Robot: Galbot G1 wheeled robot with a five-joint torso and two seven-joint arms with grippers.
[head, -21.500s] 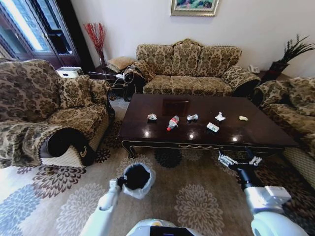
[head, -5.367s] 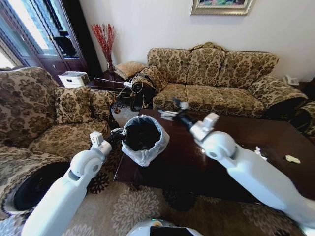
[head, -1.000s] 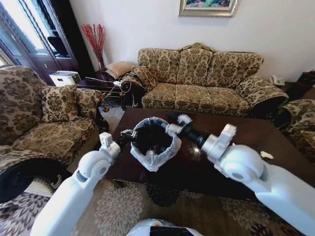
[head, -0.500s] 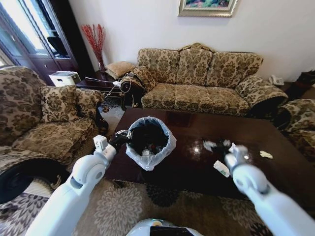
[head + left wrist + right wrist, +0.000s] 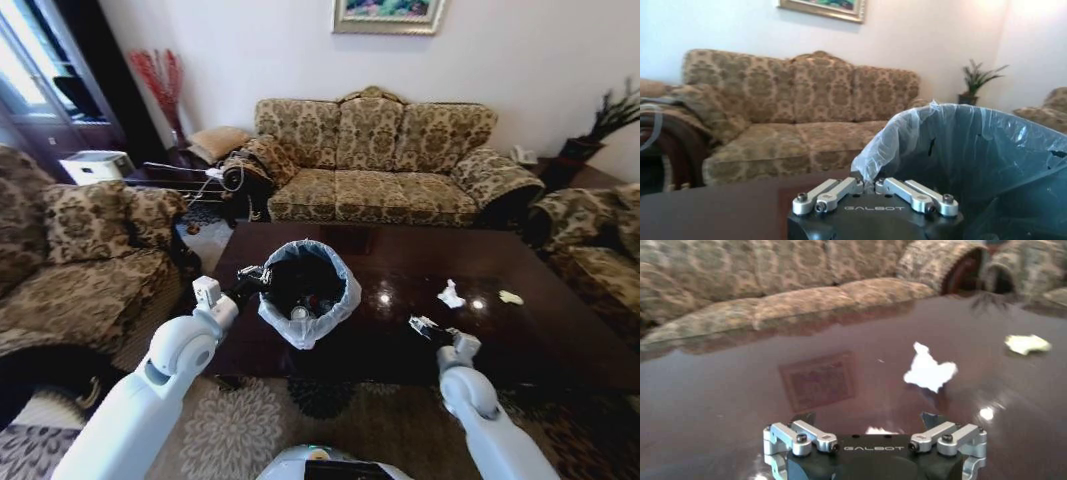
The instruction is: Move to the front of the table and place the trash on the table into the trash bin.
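The trash bin (image 5: 303, 290) is held over the near left part of the table (image 5: 560, 330) by the left gripper (image 5: 250, 275), whose fingers are pinched together on the folded-over edge of the liner bag (image 5: 907, 145); it is judged that the bin is kept up there so that litter need only be carried a short way across the tabletop. Several pieces are already seen lying at the bottom of the bin, among them something pale and something reddish, though they cannot be told apart. The right gripper (image 5: 428, 327) is lowered to the near edge of the table, its fingers spread apart, and in the right wrist view a small white scrap (image 5: 881, 430) is glimpsed just between them, mostly cut off by the gripper body; whether it is touched cannot be told. It is judged that this piece is being lined up for a grasp. Farther out on the table, well apart from the bin, a crumpled white paper (image 5: 450, 294) and a pale yellowish scrap (image 5: 510, 297) are left lying near each other. Only parts of the near edge of the table are hidden behind the arms, and the bin's black body is largely covered by the bag.
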